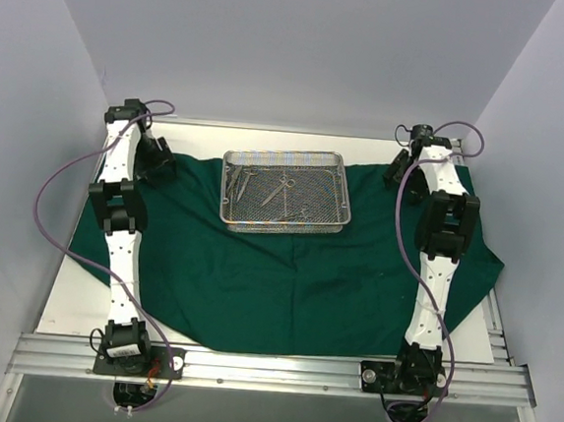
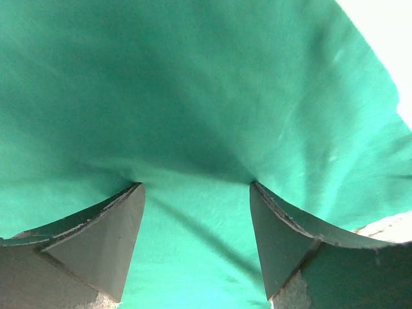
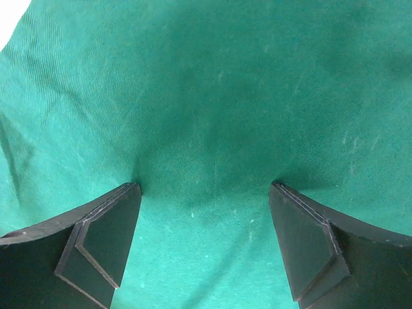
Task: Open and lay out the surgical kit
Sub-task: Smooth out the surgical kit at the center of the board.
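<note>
The dark green drape (image 1: 285, 285) lies spread over most of the table. On its far middle stands the silver wire-mesh tray (image 1: 280, 227), with several thin steel instruments (image 1: 264, 185) lying inside. My left gripper (image 1: 159, 169) is down on the drape's far left part, left of the tray. In the left wrist view the left gripper (image 2: 196, 183) is open, both fingertips pressing into the cloth (image 2: 193, 96). My right gripper (image 1: 402, 170) is down on the far right part, right of the tray. The right gripper (image 3: 205, 185) is open too, tips on flat cloth (image 3: 212, 96).
White table (image 1: 71, 301) shows at the near left, and a strip shows beyond the drape at the back. The drape's right corner (image 1: 490, 264) reaches the table's right edge. A metal rail (image 1: 268, 368) carries both arm bases. Walls enclose three sides.
</note>
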You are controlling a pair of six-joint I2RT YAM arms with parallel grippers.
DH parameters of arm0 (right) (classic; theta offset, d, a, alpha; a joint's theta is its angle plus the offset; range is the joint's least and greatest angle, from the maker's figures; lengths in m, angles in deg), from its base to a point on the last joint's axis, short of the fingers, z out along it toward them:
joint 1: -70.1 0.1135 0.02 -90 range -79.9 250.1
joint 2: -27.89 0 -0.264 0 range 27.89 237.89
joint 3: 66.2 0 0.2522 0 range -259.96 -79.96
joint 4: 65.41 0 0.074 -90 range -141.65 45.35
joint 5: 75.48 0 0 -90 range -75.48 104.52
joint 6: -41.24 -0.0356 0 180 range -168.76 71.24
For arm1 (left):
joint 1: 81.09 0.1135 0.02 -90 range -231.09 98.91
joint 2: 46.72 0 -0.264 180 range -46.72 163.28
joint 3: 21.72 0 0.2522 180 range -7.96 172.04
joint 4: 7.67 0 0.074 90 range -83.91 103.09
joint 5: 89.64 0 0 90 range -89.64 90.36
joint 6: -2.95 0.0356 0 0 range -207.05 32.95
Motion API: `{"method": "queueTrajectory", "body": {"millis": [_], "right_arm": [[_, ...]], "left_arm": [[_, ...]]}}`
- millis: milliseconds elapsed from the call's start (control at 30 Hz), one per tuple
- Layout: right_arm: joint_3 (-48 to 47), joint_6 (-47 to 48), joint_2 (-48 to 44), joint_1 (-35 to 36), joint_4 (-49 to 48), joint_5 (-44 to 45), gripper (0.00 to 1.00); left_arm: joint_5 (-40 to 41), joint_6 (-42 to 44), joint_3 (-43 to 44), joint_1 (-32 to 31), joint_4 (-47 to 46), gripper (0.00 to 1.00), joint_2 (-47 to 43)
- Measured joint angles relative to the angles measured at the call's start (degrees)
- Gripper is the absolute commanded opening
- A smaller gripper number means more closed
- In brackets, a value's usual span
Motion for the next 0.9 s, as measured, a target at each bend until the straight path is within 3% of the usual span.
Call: {"method": "queueTrajectory", "body": {"millis": [233, 433, 600, 733, 767, 900], "right_arm": [[-5.6, -5.8, 3.0, -0.9, 3.0, -0.9, 0.82], [-7.0, -7.0, 3.4, -1.1, 2.9, -2.8, 0.82], [-7.5, -1.3, 3.3, 0.2, 0.5, -3.2, 0.88], [-7.5, 4.0, 3.2, 3.2, -0.9, -1.4, 0.91], [-7.5, 5.1, 3.1, 4.2, -1.0, -0.9, 0.92], [-6.6, 9.2, 2.3, 8.7, -1.0, 1.4, 0.93]], "left_arm": [[-7.8, -3.3, 3.1, 4.0, -7.1, 0.74, 1.9], [-10.2, -3.5, 1.3, 4.4, -13.0, 0.81, 1.0], [-8.2, -1.1, -8.6, 3.7, -17.0, 0.89, -5.5], [-5.0, 1.4, -11.3, 2.8, -16.8, 0.9, -10.4], [-4.3, 2.3, -12.3, 2.4, -16.9, 0.96, -12.2], [-1.0, 4.8, -15.3, -0.9, -16.4, 0.94, -16.7]]}}
